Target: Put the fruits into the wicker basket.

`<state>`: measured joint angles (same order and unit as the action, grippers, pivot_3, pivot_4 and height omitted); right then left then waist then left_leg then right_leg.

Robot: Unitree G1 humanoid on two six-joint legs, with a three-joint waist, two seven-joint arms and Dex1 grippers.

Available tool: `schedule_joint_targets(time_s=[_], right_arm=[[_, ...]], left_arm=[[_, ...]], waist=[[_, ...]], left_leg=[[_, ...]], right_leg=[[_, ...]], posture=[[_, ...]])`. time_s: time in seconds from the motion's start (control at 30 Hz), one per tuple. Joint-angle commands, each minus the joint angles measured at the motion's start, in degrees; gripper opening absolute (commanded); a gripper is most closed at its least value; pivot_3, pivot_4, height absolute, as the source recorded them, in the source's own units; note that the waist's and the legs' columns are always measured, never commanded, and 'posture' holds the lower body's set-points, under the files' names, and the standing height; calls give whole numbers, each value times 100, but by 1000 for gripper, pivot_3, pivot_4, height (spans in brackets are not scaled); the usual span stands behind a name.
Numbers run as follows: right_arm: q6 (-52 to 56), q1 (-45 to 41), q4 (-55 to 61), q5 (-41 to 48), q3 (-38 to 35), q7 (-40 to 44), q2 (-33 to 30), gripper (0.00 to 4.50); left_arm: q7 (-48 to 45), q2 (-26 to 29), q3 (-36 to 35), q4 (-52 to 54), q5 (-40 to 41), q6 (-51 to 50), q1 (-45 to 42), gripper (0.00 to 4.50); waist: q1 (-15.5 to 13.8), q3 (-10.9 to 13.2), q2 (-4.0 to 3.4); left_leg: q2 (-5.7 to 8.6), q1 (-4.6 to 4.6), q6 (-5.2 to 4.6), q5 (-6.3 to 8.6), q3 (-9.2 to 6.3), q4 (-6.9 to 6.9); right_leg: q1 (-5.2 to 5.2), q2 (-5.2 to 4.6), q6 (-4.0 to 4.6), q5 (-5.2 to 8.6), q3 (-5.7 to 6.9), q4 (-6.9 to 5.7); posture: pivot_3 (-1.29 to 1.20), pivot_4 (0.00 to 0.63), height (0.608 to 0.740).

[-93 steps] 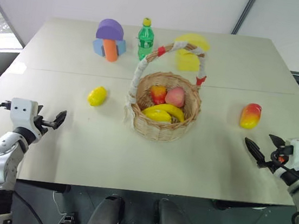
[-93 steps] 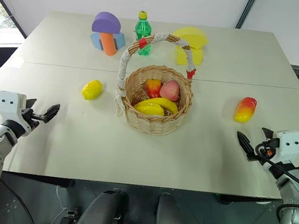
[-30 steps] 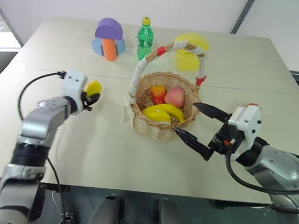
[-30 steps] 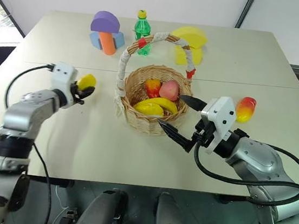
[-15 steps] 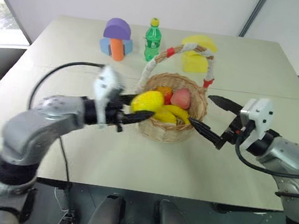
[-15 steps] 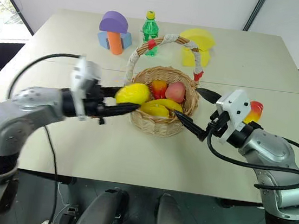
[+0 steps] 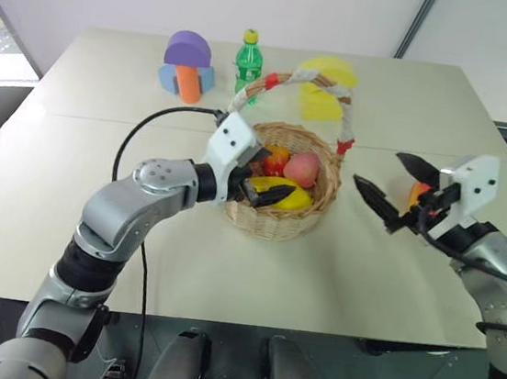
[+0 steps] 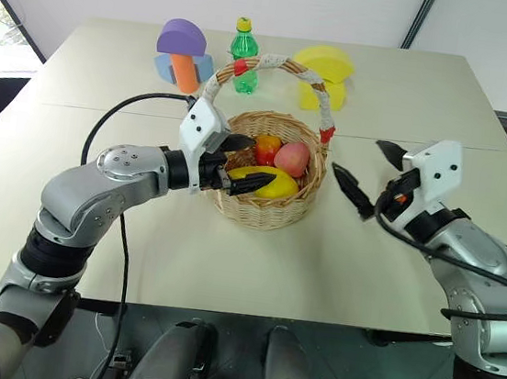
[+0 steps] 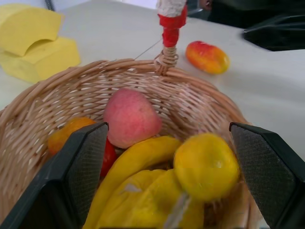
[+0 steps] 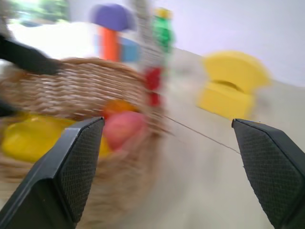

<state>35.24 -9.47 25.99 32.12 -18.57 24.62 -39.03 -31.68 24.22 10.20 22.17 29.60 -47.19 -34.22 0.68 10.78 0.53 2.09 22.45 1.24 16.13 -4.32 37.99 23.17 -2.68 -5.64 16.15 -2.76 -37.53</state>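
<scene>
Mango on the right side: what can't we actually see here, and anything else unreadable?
- Mango: in the eye views the right gripper and its wrist cover nearly all of it; a sliver shows.
- Lemon: soft in the left wrist view; whether it has settled can't be told.
- Wicker basket floor: hidden under the fruit.
- Right wrist view: motion blur smears the basket and blocks.

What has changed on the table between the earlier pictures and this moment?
The lemon left its table spot left of the wicker basket: the left tool carried it over, opened, and it now lies inside by the banana. The right tool, open, drew back from the basket toward the mango. The mango, peach, bottle and foam blocks stayed.
</scene>
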Motion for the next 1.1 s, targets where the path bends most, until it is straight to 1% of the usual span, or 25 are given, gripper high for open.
schedule_joint_targets(time_s=[0.03, 0.13, 0.23, 0.4, 0.53, 0.67, 0.77, 0.87, 0.9, 0.97, 1.03, 1.1], right_arm=[[211, -194, -859, -590, -243, -758, 26, 4500], [181, -293, -1512, -1041, -194, -1176, 58, 4500], [44, -571, -2088, -1109, -257, -1390, 322, 4500], [-54, -1144, -3101, -1242, -283, -1544, 558, 4500], [-108, -1511, -3830, -1424, -274, -1726, 575, 4500], [-202, -1734, -4208, -1428, -295, -1724, 644, 4500], [-312, -1764, -4236, -1409, -275, -1649, 663, 3683], [-323, -1688, -4069, -1412, -231, -1546, 622, 2181], [-315, -1639, -3956, -1428, -210, -1509, 592, 1881], [-293, -1549, -3742, -1460, -186, -1457, 542, 1868], [-180, -1385, -3299, -1454, -134, -1287, 398, 1868], [-228, -1028, -2338, -1299, -74, -658, 33, 1868]], left_arm=[[-551, 57, -229, 468, 303, 506, 275, 4439], [-792, 141, -228, 663, 407, 617, 540, 4439], [-804, 194, -198, 709, 361, 639, 677, 4439], [-789, 275, -106, 702, 231, 695, 786, 4439], [-721, 226, -156, 717, 275, 661, 796, 4439], [-676, 211, -130, 724, 258, 653, 790, 4439], [-666, 219, -131, 694, 239, 663, 795, 4500], [-680, 232, -202, 685, 275, 674, 826, 4500], [-693, 244, -233, 687, 279, 702, 848, 4500], [-716, 270, -299, 692, 280, 761, 896, 4500], [-726, 279, -523, 676, 373, 847, 976, 4500], [-723, 412, -1040, 571, 552, 856, 1145, 4500]], waist=[[-6, 0, 0], [-6, -1, -2], [18, -1, -2], [34, -2, -8], [22, -2, -8], [15, -2, -8], [16, -2, -8], [30, -2, -8], [33, -2, -8], [34, -2, -8], [26, -1, -10], [15, 1, -14]], left_leg=[[0, 0, 0, 0, 2, 0], [1, 0, 5, -3, 7, 0], [0, 0, 1, -1, 8, -1], [-1, -6, 0, -1, 16, -1], [0, -5, -1, -1, 17, 0], [2, -4, -2, 0, 18, 0], [2, -4, -3, 0, 18, 0], [1, -4, -2, 0, 19, 0], [1, -5, -2, 0, 18, 0], [0, -5, -2, 0, 18, 0], [0, -5, -3, 0, 18, 0], [0, -4, -3, 0, 18, 0]], right_leg=[[0, -1, 0, 0, -1, 0], [2, -3, 1, 0, -4, 0], [2, -1, 1, 0, -5, 0], [2, 6, 0, 0, -8, -8], [3, 9, 0, 0, -7, -10], [3, 7, 0, 0, -7, -10], [4, 8, 0, 0, -7, -10], [4, 9, 0, 0, -7, -11], [4, 9, 0, 0, -7, -11], [5, 10, 0, 0, -7, -12], [5, 10, 0, 0, -7, -12], [7, 8, 0, 0, -7, -12]], posture=[[0, 150, 740], [0, 150, 740], [0, 150, 740], [0, 150, 740], [0, 150, 740], [0, 150, 740], [0, 150, 740], [0, 150, 740], [0, 150, 740], [0, 150, 740], [0, 150, 740], [0, 150, 740]])
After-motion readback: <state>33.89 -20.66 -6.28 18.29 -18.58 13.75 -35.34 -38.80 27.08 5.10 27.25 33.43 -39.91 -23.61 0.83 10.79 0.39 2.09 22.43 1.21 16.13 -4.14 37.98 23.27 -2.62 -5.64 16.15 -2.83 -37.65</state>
